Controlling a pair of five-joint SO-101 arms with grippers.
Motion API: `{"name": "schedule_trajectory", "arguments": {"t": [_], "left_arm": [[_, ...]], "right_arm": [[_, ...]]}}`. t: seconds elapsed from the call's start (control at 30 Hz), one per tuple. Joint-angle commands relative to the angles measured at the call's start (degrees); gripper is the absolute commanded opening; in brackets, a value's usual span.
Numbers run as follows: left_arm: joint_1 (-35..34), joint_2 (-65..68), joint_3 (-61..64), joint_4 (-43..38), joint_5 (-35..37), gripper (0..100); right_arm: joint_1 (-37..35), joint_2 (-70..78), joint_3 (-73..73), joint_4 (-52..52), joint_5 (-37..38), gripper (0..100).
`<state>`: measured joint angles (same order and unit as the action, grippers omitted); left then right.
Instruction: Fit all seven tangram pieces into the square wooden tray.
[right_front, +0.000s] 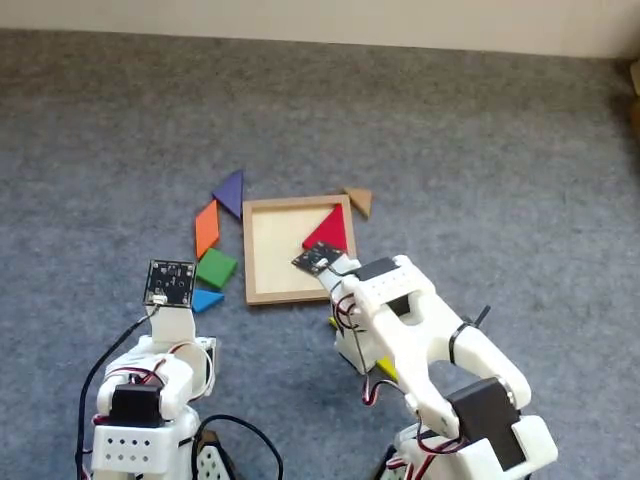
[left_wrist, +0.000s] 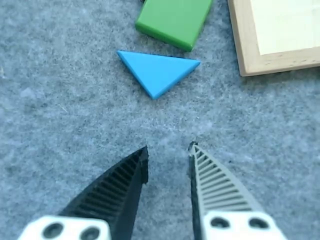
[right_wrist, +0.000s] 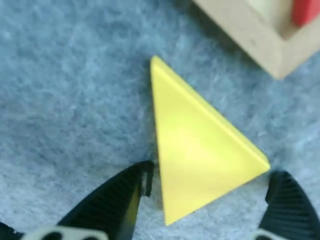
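Note:
The square wooden tray (right_front: 290, 296) lies mid-table and holds a red triangle (right_front: 328, 231) in its far right corner. My right gripper (right_wrist: 212, 180) is open, low over the carpet, its fingers on either side of a yellow triangle (right_wrist: 197, 145) just off the tray's corner (right_wrist: 270, 50). My left gripper (left_wrist: 167, 150) is open over bare carpet, a little short of a blue triangle (left_wrist: 157, 71). Past it is a green square (left_wrist: 173, 20). In the high view an orange parallelogram (right_front: 206, 227) and a purple triangle (right_front: 230, 190) lie left of the tray. A brown triangle (right_front: 358, 200) sits at its far right corner.
The left arm (right_front: 170, 300) stands left of the tray's near edge, and the right arm (right_front: 400, 310) stands at its near right corner, covering most of the yellow triangle from above. Grey carpet stretches out on all sides.

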<state>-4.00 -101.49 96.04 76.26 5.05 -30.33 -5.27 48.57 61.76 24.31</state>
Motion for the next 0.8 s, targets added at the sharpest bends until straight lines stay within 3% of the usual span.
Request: {"name": "schedule_trajectory", "arguments": {"t": [0.0,0.6,0.77], "left_arm": [[-0.84,-2.51,1.1,0.35,0.35,14],[-0.84,-2.51,1.1,0.35,0.35,14],[-0.84,-2.51,1.1,0.35,0.35,14]], "right_arm": [[-1.54,0.22,-3.47,-2.33,-0.09,34.9],[-1.63,0.04,-6.29,-2.68,-0.09,34.9],[-1.27,-7.52,-5.67,-2.86,2.11,34.9]]}}
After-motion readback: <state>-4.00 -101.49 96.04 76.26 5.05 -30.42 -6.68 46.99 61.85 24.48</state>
